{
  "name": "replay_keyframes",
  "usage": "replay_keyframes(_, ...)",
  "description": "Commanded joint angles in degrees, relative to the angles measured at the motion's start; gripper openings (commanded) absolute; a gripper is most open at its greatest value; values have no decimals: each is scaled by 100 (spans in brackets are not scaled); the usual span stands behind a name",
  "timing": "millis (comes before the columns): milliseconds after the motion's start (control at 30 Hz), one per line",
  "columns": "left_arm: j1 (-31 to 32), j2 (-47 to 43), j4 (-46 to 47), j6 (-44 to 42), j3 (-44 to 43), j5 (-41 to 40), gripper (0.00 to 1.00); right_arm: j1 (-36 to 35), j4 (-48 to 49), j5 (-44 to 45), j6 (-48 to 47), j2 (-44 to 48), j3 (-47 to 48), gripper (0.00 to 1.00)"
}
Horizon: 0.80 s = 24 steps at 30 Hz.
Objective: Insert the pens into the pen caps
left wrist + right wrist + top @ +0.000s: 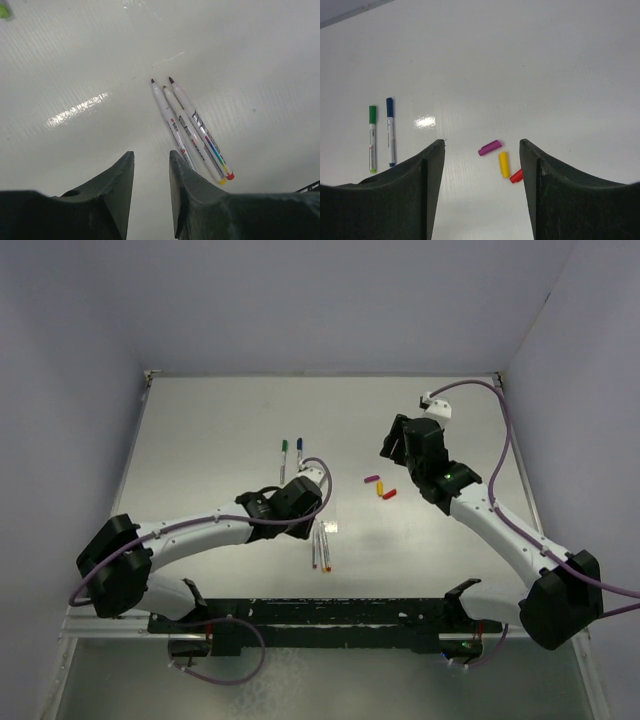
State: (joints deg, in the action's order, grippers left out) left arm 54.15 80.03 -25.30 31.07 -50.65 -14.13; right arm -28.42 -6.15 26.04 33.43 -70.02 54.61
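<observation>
Bench: a glossy white bench [220, 430] is carrying everything.
Left end effector [151, 157]: hovering low over the bench, fingers apart and empty.
Right end effector [481, 144]: hanging with its fingers apart and empty.
Capped pens: green-capped white pen [372, 137] and blue-capped white pen [390, 131] are lying parallel.
Bare pens: three thin white uncapped marker pens [193, 134] are lying side by side, touching, just ahead of the left fingers.
Loose caps: magenta plastic cap [490, 147], yellow plastic cap [504, 164] and red plastic cap [516, 175] are lying close together below the right fingers.
Handling: pens are probably light, stiff and slick; gripping mid-barrel is looking safest.
</observation>
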Motion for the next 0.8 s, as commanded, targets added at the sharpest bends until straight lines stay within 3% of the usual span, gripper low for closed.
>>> replay_keyframes(0,163,245,110,83,-37,147,38,21,84,101,52,51,4,63)
replay_keyframes(767,296,1017,526,-101,-171,657,40,21,35,78,-48,67,-20,62)
